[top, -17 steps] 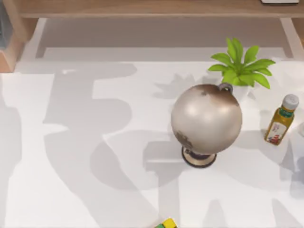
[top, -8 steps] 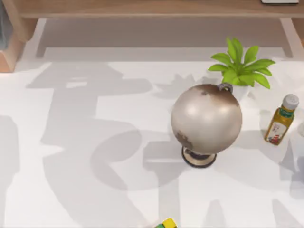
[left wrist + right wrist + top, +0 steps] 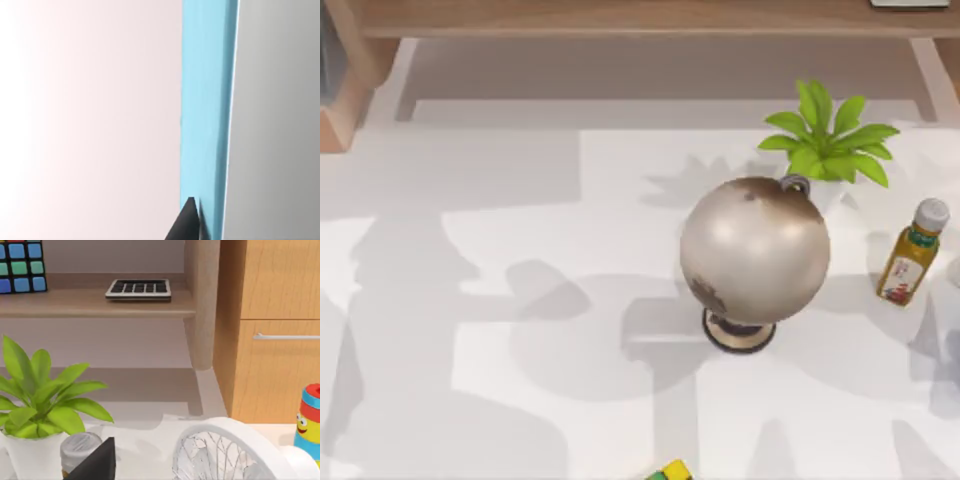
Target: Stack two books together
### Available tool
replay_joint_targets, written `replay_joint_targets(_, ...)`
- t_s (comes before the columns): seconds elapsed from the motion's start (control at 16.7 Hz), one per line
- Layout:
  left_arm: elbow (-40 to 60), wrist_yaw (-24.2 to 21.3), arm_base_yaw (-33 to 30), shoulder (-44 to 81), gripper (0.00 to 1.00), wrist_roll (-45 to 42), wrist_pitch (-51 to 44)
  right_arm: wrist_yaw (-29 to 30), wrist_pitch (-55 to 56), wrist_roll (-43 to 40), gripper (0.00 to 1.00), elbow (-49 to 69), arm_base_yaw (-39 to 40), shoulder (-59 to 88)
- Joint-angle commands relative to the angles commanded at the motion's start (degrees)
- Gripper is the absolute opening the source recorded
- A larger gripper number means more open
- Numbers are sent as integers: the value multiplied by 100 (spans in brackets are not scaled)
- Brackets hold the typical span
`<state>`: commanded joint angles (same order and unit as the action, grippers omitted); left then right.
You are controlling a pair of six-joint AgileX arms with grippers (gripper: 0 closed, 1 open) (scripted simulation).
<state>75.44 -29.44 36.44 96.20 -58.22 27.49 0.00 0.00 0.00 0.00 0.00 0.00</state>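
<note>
Looked down on a white worktop backed by wooden shelving along the 12 o'clock edge. Found a large pale globe on a dark foot at about 3 o'clock of centre, a potted plant beyond it at 1 o'clock, and an oil bottle near the 3 o'clock edge. Noted a corner of a coloured puzzle cube at the 6 o'clock edge.

Met the blue book very close in the left wrist view, seen edge-on as a tall strip, with a pale surface on one side and grey on the other. Saw the dark tip of the left tool touching or just beside that edge; could not tell whether it was wide, narrow or gripping. Could not tell whether the pale surface was the second book.

Saw the right tool off by the plant and bottle, facing a white fan and a cabinet; could not tell its grip either. Judged it idle.

Judged the stacking under way. Feared a slip: held by a thin edge, might tilt, slide out or land skewed on its partner. Feared also a sweep into the globe, top-heavy and easily toppled.
</note>
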Motion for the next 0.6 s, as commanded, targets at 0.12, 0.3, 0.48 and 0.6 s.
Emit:
replay_joint_targets(0.12, -368, -202, 297, -163, 0, -1204, -111, 0, 0, 0, 100, 0, 0, 0)
replay_joint_targets(0.3, -1024, -465, 633, -270, 0, -2740, -285, 0, 0, 0, 100, 0, 0, 0)
replay_joint_targets(0.48, -1750, -677, 813, -219, 0, -3995, -461, 0, 0, 0, 100, 0, 0, 0)
replay_joint_targets(0.6, -2232, -788, 859, -100, 0, -4693, -573, 0, 0, 0, 100, 0, 0, 0)
